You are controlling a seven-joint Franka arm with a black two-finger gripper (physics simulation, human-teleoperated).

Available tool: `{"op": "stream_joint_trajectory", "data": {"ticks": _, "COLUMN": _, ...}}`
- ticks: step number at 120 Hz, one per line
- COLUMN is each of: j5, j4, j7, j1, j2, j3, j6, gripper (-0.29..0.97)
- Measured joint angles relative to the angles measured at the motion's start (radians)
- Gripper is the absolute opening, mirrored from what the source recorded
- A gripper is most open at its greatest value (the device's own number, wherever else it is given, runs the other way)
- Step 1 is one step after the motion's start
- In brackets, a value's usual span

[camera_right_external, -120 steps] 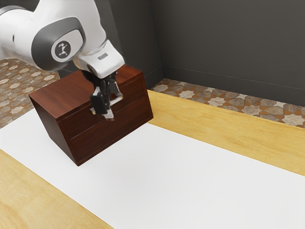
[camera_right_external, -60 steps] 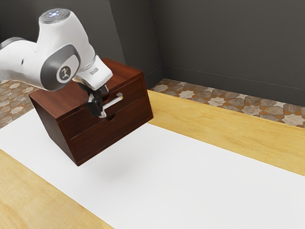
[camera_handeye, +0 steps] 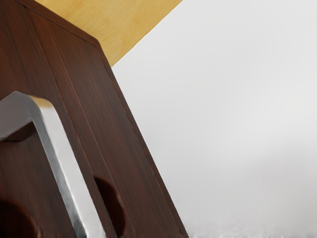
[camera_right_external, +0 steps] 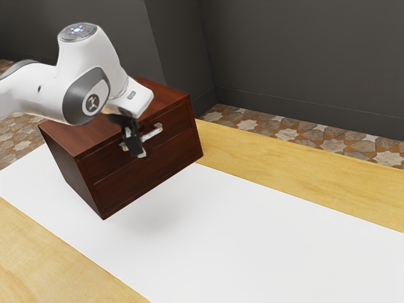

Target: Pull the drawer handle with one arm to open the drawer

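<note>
Jaws down on the silver handle at the chest's front face, covering the stretch of the bar toward the exterior view's left. Clamped on the bar or merely around it: cannot tell.

Handle fixed across the upper drawer of the dark wooden chest, its end toward the exterior view's right poking out past the jaws. Drawer front level with the chest's face, with no gap to be seen. Lower drawer beneath it, likewise level.

White arm reaching over the chest's top from the exterior view's left.

Chest standing on a white sheet spread over the wooden counter.

From the wrist: handle close up, standing off the chest's front, with sheet and counter beyond the chest's edge.
</note>
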Motion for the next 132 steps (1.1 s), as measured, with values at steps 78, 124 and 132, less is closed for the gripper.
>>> {"op": "stream_joint_trajectory", "data": {"ticks": 78, "j5": -0.032, "j4": 0.106, "j7": -0.181, "j1": 0.004, "j2": 0.106, "j3": 0.001, "j6": -0.055, "gripper": 0.43}}
{"op": "stream_joint_trajectory", "data": {"ticks": 124, "j5": -0.053, "j4": 0.074, "j7": -0.246, "j1": 0.017, "j2": 0.105, "j3": -0.026, "j6": -0.052, "gripper": 0.69}}
{"op": "stream_joint_trajectory", "data": {"ticks": 132, "j5": -0.049, "j4": 0.061, "j7": -0.255, "j1": 0.015, "j2": 0.090, "j3": -0.033, "j6": -0.049, "gripper": 0.56}}
